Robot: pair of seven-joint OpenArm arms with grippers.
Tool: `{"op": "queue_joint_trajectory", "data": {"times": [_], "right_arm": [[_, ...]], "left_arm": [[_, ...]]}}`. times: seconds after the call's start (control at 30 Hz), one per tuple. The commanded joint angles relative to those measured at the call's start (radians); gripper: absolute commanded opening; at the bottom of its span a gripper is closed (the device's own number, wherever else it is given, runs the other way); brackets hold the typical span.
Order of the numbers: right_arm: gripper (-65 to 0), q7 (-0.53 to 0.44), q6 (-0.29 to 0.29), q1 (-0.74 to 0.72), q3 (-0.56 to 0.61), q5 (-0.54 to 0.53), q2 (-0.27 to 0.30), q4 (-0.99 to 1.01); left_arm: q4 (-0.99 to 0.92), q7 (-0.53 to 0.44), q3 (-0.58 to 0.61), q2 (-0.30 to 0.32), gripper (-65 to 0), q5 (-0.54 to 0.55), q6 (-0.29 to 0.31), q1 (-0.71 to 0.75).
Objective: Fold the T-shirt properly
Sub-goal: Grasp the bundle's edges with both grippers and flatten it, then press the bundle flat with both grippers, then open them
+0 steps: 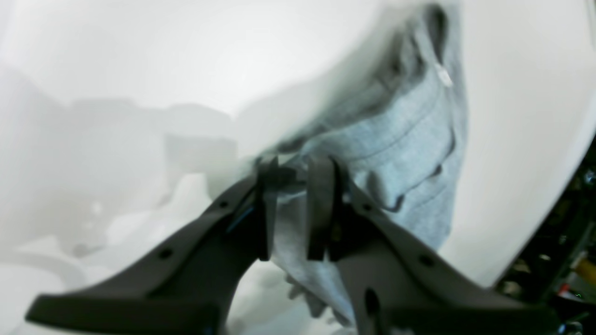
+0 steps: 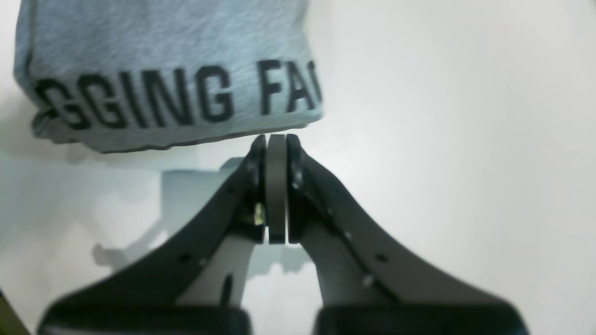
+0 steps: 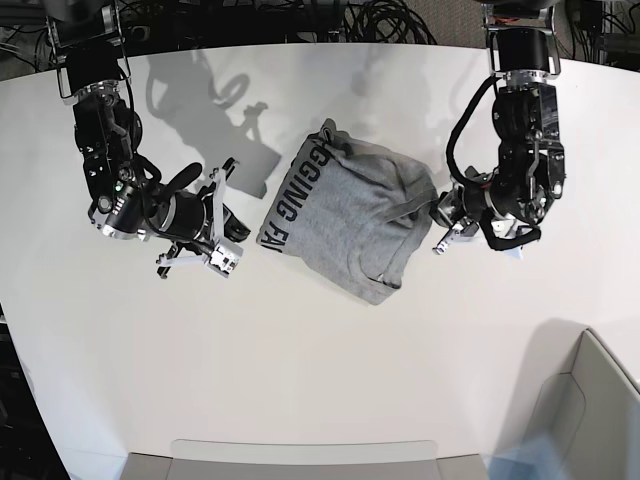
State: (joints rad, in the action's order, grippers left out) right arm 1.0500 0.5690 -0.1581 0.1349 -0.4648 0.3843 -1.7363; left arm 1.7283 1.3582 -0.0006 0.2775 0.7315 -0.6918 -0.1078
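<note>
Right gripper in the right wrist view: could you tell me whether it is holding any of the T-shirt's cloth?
No: the right gripper is shut on nothing, beside the T-shirt's lettered edge.

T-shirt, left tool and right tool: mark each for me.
T-shirt (image 3: 355,225): base view, plain grey middle.
left tool (image 1: 298,186): left wrist view, between tips pinching cloth.
right tool (image 2: 276,139): right wrist view, closed tips.

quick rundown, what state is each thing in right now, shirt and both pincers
T-shirt: partly folded into a bunched bundle on the white table, black lettering showing along one edge.
Left pincer: shut on the T-shirt, grey cloth pinched between its jaws.
Right pincer: shut and empty, just beside the lettered edge of the shirt, not holding it.
</note>
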Motion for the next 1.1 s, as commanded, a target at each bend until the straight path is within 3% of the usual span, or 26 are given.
{"op": "queue_joint_trajectory", "data": {"times": [0.0, 0.2, 0.4, 0.5, 0.6, 0.7, 0.9, 1.0, 1.07], "right_arm": [[-65.0, -0.021, 0.006, -0.030, -0.005, -0.007, 0.008, -0.014], [-65.0, -0.027, 0.006, -0.107, -0.004, -0.007, -0.003, 0.114], [-65.0, -0.029, 0.007, -0.252, -0.002, -0.007, -0.060, 0.344], [-65.0, -0.040, 0.007, -0.292, 0.001, -0.007, -0.080, 0.402], [-65.0, -0.106, 0.006, -0.311, 0.096, -0.004, -0.089, 0.474], [-65.0, -0.158, 0.004, -0.320, 0.219, 0.039, -0.103, 0.549], [-65.0, -0.221, 0.006, -0.251, 0.274, 0.165, -0.147, 0.568], [-65.0, -0.219, 0.019, -0.180, 0.308, 0.197, -0.144, 0.477], [-65.0, -0.188, 0.064, -0.131, 0.369, 0.231, -0.127, 0.379]], "left_arm": [[0.019, 0.031, -0.005, 0.006, -45.9, -0.005, -0.006, -0.013], [0.088, 0.027, 0.023, 0.002, -45.9, -0.020, -0.006, -0.003], [0.241, -0.024, 0.271, 0.002, -45.9, -0.022, -0.006, 0.020], [0.238, -0.081, 0.482, 0.002, -45.9, -0.028, -0.006, 0.021], [0.218, -0.162, 0.676, 0.007, -45.9, -0.030, -0.006, 0.012], [0.158, -0.208, 0.778, 0.007, -45.9, -0.030, -0.006, 0.010], [-0.052, -0.320, 0.802, 0.007, -45.9, -0.030, -0.006, 0.006], [-0.101, -0.357, 0.799, 0.059, -45.9, -0.030, -0.006, -0.037], [-0.107, -0.368, 0.746, 0.095, -45.9, -0.031, -0.006, -0.045]]}}
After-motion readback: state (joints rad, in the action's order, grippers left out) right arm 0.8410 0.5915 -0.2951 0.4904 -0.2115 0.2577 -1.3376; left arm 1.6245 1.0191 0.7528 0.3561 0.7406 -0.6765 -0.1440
